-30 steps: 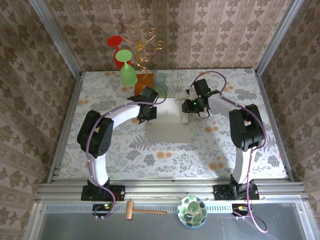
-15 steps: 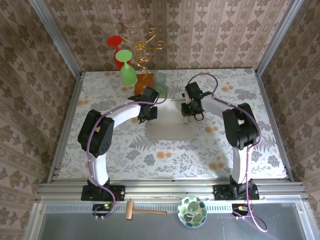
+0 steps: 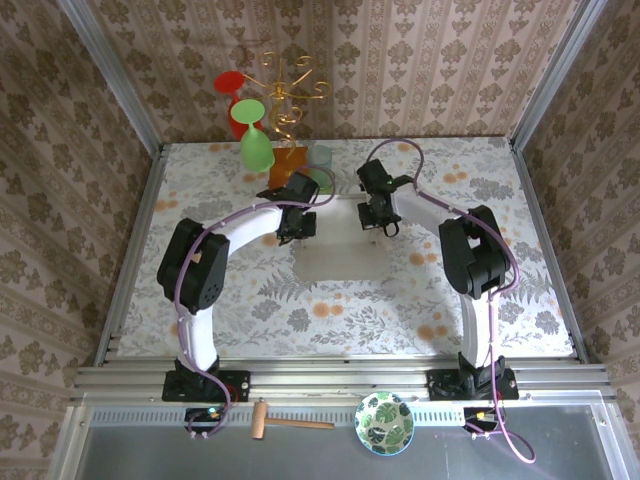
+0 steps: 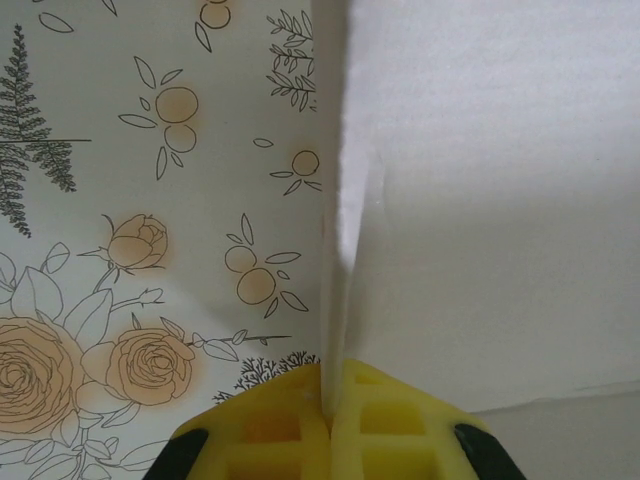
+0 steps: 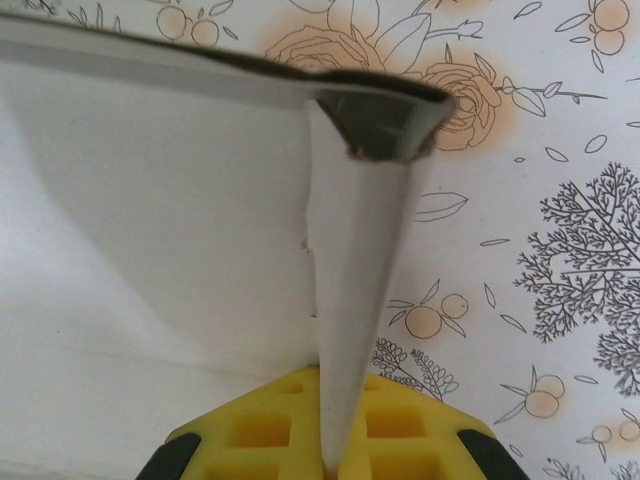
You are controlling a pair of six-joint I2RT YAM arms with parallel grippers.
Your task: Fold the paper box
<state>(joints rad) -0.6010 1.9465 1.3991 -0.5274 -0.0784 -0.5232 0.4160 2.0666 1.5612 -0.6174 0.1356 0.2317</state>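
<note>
The paper box (image 3: 338, 252) is a pale beige-white cardboard sheet lying mid-table between both arms. My left gripper (image 3: 297, 226) is shut on the box's left side wall (image 4: 340, 260), which stands upright as a thin edge running into the yellow pads (image 4: 270, 425). My right gripper (image 3: 378, 218) is shut on the right side flap (image 5: 350, 290), a raised white wall meeting a folded corner (image 5: 385, 120). The box floor (image 5: 150, 230) lies flat to the left of that flap.
An orange block (image 3: 287, 165) and a pale green cup (image 3: 320, 160) stand just behind the box. A gold rack with red and green glasses (image 3: 256, 130) rises at the back. A mallet (image 3: 285, 424) and a leaf-patterned bowl (image 3: 385, 422) lie on the front ledge.
The right gripper has turned and closed on the box's right flap. The left gripper has stayed put.
</note>
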